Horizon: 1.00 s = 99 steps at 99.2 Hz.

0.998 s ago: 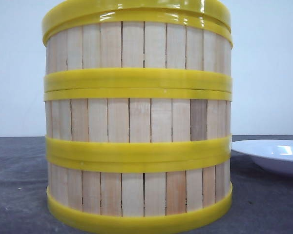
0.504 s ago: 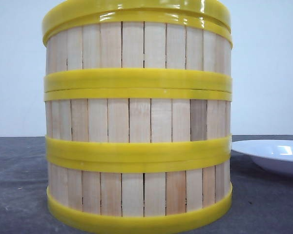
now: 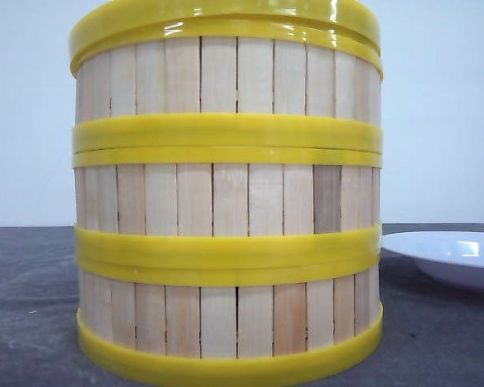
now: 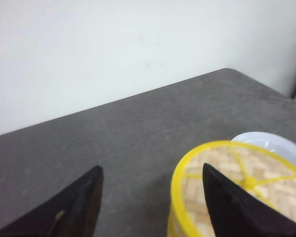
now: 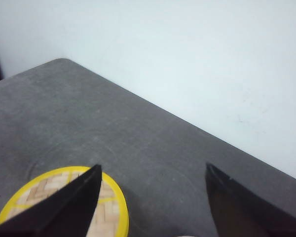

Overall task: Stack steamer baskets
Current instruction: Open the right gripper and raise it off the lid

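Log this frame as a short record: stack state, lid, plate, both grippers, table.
stack: three steamer baskets stacked, rims aligned, upright
lid: woven lid on top of the stack
plate: white plate on the table to the stack's right, apart from it, empty as far as visible
left gripper: open, above the table beside the stack, holding nothing
right gripper: open, holding nothing
table: dark grey surface
task status: stacking looks complete

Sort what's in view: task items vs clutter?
Job: three stacked round steamer baskets, pale wooden slats, yellow plastic rims; both open grippers, left, right.
Lying about: white plate; flat woven-bamboo lid, yellow rim, atop stack.
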Available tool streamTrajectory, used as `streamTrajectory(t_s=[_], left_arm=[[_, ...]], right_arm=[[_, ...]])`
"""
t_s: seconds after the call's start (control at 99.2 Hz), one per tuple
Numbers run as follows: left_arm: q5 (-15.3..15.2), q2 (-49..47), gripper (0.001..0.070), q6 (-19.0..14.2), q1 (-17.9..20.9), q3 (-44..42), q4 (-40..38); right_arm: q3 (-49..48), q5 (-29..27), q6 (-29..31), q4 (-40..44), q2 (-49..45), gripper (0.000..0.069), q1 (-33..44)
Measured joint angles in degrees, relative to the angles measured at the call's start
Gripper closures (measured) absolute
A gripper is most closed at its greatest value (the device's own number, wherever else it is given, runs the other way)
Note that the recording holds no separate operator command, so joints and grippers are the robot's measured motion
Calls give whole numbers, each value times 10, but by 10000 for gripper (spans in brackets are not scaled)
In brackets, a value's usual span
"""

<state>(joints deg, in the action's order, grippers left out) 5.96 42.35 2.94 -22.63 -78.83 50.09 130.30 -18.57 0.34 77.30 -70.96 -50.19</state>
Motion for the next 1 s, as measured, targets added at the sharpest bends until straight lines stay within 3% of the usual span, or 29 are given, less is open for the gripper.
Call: streamTrajectory(t_s=[0.252,0.474,0.625,0.928,0.998], left_arm=[[0,-112,325,-22,0,132,-17],[0,-192,325,-43,0,219,6],[0,-251,325,-48,0,262,8],[0,-269,326,-53,0,264,6],[0,-269,389,-53,0,264,6]], right_arm=[[-221,-25,25,-12,138,282,0],[-505,-25,62,-162,289,282,0],[-639,-24,84,-207,352,282,0],[-664,-39,92,-216,357,285,-1],[-664,-53,96,-219,358,369,0]])
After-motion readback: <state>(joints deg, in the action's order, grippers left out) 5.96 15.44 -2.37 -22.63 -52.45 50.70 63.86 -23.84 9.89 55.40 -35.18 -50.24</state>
